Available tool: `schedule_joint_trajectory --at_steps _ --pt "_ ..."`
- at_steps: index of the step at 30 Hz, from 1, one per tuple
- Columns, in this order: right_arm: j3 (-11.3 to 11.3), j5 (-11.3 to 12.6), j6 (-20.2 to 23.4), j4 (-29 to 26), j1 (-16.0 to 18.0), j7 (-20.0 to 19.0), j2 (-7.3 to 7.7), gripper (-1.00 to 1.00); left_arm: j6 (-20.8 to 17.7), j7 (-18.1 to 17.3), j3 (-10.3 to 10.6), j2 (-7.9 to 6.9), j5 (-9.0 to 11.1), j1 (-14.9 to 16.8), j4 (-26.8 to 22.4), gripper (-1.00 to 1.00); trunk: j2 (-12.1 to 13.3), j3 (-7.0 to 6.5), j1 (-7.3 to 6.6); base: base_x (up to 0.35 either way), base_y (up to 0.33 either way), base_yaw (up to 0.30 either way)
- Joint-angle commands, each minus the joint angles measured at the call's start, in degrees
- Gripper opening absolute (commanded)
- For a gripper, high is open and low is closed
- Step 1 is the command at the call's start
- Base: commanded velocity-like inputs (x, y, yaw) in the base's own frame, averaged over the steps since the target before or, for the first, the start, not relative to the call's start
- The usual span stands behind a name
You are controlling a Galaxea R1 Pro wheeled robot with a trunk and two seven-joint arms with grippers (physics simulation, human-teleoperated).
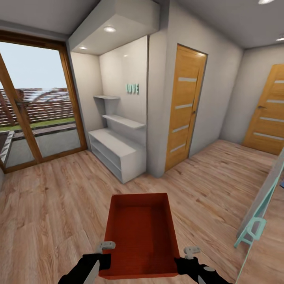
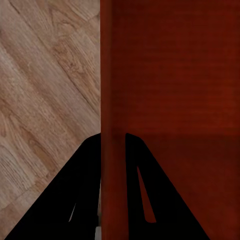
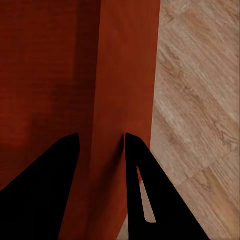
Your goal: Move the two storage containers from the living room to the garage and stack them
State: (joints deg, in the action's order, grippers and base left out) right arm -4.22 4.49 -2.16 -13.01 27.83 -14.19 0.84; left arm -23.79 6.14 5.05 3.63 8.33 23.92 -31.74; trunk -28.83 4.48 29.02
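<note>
You carry red-orange open-top rectangular bin low ahead over light wood-plank floor. Left gripper and right gripper each clamped astride side wall. Keep bin level, grips even; steer toward wooden door.

I count one red-orange rectangular open-top bin at six o'clock, and two black grippers of mine on it, left and right. Two honey-brown wooden doors with pale glass strips: one at one o'clock, one at three. One white shelving unit, eleven o'clock, with two wall shelves above it.
</note>
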Motion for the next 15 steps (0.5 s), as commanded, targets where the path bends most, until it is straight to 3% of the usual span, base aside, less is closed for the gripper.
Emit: schedule_joint_trajectory --at_steps 1,8,15 --pt "-0.4 0.6 -0.2 0.1 0.0 -0.9 -1.02 -1.0 1.5 1.4 -0.7 -0.02 -0.9 0.1 -0.3 -1.0 -0.1 0.12 0.06 0.328 0.0 0.0" --pt "-0.4 0.6 -0.2 0.1 0.0 -1.0 -1.02 -1.0 1.5 1.4 -0.7 -0.02 -0.9 0.1 -0.3 -1.0 -0.1 0.12 0.06 0.328 0.0 -0.013" --pt "-0.4 0.6 -0.2 0.1 0.0 -1.0 -1.02 -1.0 1.5 1.4 -0.7 -0.02 -0.9 0.1 -0.3 -1.0 -0.1 0.12 0.06 0.328 0.009 -0.221"
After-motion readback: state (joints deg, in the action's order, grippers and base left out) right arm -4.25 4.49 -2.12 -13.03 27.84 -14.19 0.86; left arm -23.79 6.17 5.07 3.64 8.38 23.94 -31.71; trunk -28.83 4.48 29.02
